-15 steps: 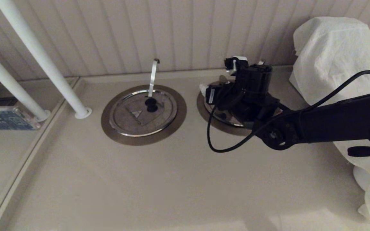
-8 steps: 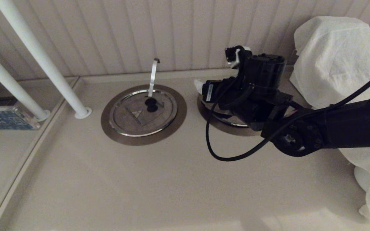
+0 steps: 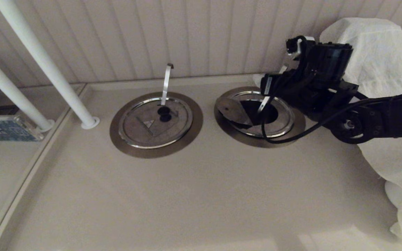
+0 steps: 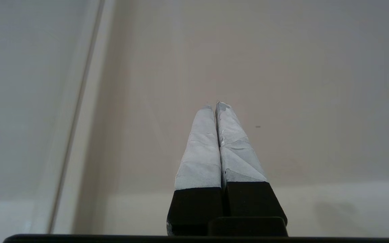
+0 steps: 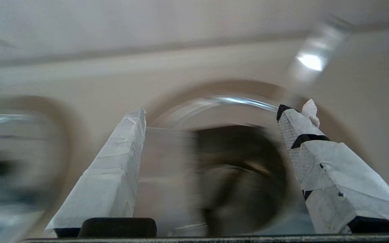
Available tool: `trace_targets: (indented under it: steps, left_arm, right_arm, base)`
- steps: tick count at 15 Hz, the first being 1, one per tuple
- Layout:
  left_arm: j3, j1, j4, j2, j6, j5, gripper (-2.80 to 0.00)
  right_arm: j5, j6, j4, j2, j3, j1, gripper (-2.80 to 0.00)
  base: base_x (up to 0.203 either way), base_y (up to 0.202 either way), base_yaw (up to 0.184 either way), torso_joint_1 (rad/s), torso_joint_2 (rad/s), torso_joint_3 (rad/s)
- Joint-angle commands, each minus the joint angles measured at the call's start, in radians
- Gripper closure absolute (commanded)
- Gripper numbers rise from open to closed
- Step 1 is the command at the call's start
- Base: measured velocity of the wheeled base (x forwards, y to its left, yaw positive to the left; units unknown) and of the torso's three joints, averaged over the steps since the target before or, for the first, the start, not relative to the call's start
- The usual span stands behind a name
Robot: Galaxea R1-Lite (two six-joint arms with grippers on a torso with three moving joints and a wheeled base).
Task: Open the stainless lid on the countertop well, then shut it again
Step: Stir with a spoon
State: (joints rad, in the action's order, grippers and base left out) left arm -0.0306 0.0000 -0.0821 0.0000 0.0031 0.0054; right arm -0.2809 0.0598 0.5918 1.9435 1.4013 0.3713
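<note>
Stainless lid (image 3: 277,120) on countertop well (image 3: 297,130): we see wedge flap (image 3: 230,111) folded open. Right gripper (image 5: 211,131) above, jaws wide, empty. Left gripper (image 4: 218,108) parked, jaws pressed together.

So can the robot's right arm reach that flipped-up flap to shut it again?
Probably yes. The right gripper hangs open just behind the well, and nothing lies between it and the raised flap.

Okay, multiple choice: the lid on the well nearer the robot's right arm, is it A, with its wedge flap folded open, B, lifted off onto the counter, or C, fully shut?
A: the stainless lid sits in the countertop well with its flap folded back over a dark opening.
</note>
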Motion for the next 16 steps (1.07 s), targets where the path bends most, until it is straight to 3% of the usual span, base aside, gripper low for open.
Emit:
trace_targets:
  steps: [1,4,6,16]
  left_arm:
    - [0.0,0.0,-0.001,0.0,0.0,0.001,0.0]
    - [0.0,0.0,-0.001,0.0,0.0,0.001,0.0]
    - [0.0,0.0,-0.001,0.0,0.0,0.001,0.0]
    - [0.0,0.0,-0.001,0.0,0.0,0.001,0.0]
  right_arm:
    - [0.0,0.0,-0.003,0.1,0.035,-0.086,-2.8]
    - [0.025,0.011,-0.091,0.213,0.211,-0.182,-2.8]
    - [0.062,0.071,-0.198,0.249,0.308,-0.221,-2.8]
    - [0.154,0.097,-0.266,0.444,0.559,-0.25,-2.8]
  base:
    - [0.0,0.0,0.0,0.0,0.0,0.0]
    - [0.0,0.0,0.0,0.0,0.0,0.0]
    - [0.0,0.0,0.0,0.0,0.0,0.0]
    - [0.0,0.0,0.0,0.0,0.0,0.0]
